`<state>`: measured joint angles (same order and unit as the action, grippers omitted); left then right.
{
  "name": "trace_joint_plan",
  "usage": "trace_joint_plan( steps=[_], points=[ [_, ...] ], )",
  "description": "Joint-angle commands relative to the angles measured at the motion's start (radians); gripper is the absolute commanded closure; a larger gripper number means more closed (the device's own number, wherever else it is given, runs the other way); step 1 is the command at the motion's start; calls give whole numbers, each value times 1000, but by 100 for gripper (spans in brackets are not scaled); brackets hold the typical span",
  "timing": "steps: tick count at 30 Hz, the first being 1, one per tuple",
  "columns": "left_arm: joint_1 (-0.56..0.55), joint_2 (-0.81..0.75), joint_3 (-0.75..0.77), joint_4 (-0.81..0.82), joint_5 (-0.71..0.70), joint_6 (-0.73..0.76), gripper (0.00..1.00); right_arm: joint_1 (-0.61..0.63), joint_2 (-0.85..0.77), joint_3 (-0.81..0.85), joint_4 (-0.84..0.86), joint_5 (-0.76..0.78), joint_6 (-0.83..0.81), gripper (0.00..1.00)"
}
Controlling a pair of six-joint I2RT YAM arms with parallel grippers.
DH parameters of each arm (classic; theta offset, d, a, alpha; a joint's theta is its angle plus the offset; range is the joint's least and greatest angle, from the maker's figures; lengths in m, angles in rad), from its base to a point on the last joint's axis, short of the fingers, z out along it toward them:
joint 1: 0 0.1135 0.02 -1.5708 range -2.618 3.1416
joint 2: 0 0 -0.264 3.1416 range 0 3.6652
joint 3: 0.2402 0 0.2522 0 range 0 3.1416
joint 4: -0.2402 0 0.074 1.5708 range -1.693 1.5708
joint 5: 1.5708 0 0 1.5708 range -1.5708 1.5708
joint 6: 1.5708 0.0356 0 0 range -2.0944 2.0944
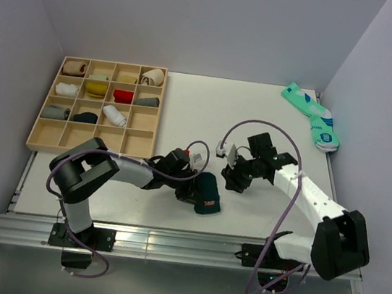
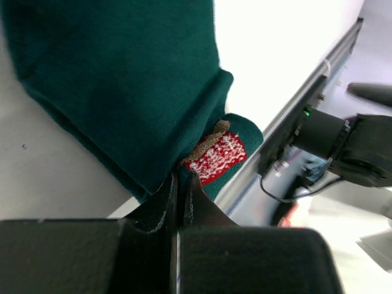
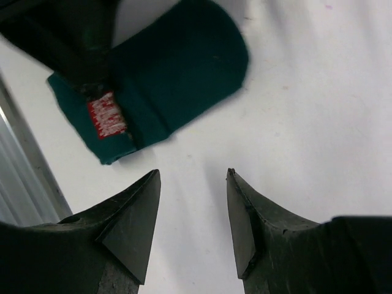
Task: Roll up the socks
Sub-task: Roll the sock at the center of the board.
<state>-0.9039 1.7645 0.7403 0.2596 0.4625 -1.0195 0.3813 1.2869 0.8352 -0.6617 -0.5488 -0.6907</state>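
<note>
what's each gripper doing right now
Left gripper: shut, pinching the edge of the dark green sock.
Right gripper: open, holding nothing.

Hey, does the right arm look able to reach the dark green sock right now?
Probably yes: the right pincer is open, with bare table between it and the dark green sock; the left pincer grips one edge.

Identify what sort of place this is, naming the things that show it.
Likely a robotics lab workcell: a left arm and right arm bolted at the edge of a white table, plain walls closing it in, and a wooden sorting tray of rolled socks.
</note>
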Motion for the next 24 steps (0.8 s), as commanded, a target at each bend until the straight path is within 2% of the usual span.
trace_joint_plan(
  steps=[1,9,24],
  points=[
    [31,59,14,-120,132,-22,100,68,-95,-86,77,15,-85,45],
    [71,122,87,-168,186,-24,100,258,-228,-228,113,35,-176,44],
    [99,184,106,-129,237,-36,100,456,-178,-268,200,119,-139,43]
  ],
)
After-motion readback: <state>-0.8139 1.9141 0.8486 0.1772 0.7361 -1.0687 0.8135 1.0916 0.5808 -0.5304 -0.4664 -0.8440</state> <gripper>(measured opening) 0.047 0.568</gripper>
